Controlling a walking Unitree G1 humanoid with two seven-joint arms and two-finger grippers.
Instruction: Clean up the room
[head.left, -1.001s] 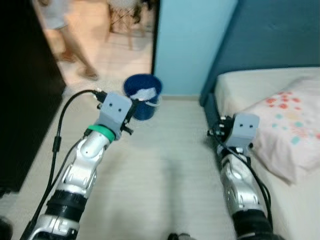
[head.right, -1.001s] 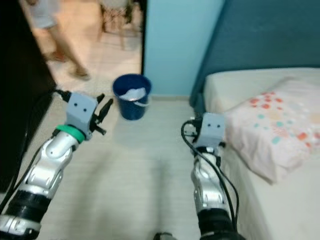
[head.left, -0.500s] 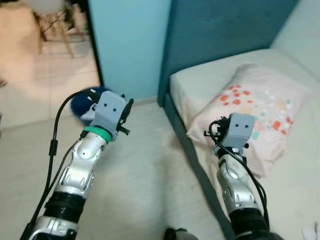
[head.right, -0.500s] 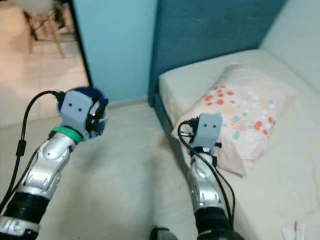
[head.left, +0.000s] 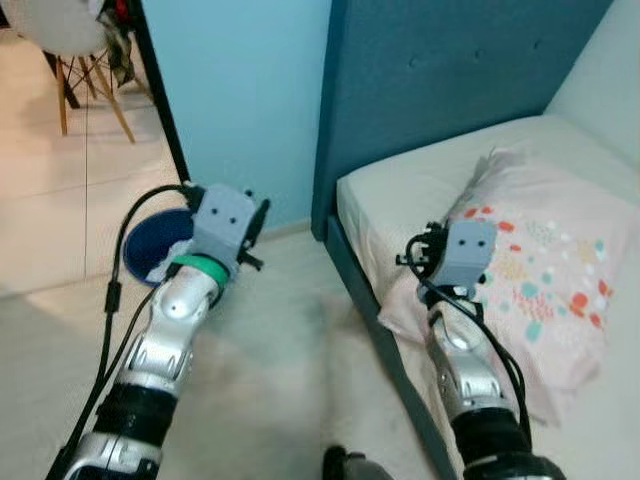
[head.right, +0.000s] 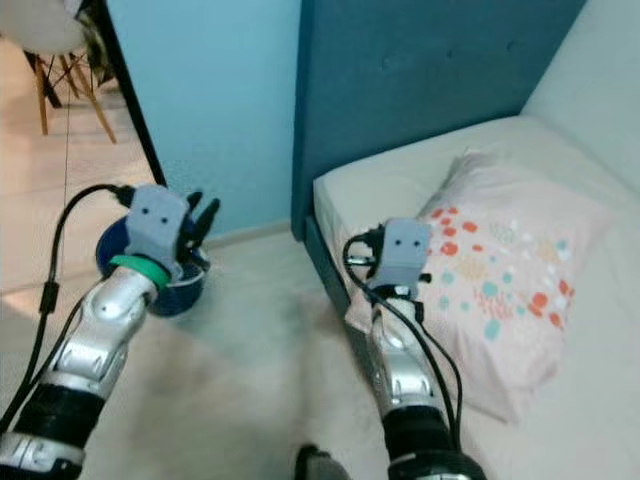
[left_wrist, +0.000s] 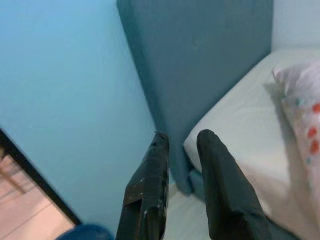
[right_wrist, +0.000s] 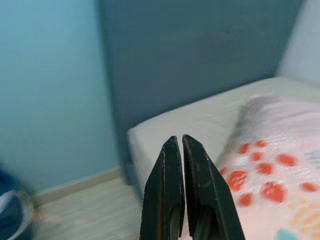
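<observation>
Just beyond the closed right claw (right_wrist: 179, 142), spotted pillow (head.left: 540, 275), seemingly untouched

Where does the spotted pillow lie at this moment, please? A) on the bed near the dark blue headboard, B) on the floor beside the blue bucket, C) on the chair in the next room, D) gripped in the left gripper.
A: the pillow rests on the bed in front of the headboard, apart from the bucket on the floor, while the left gripper holds nothing.
</observation>
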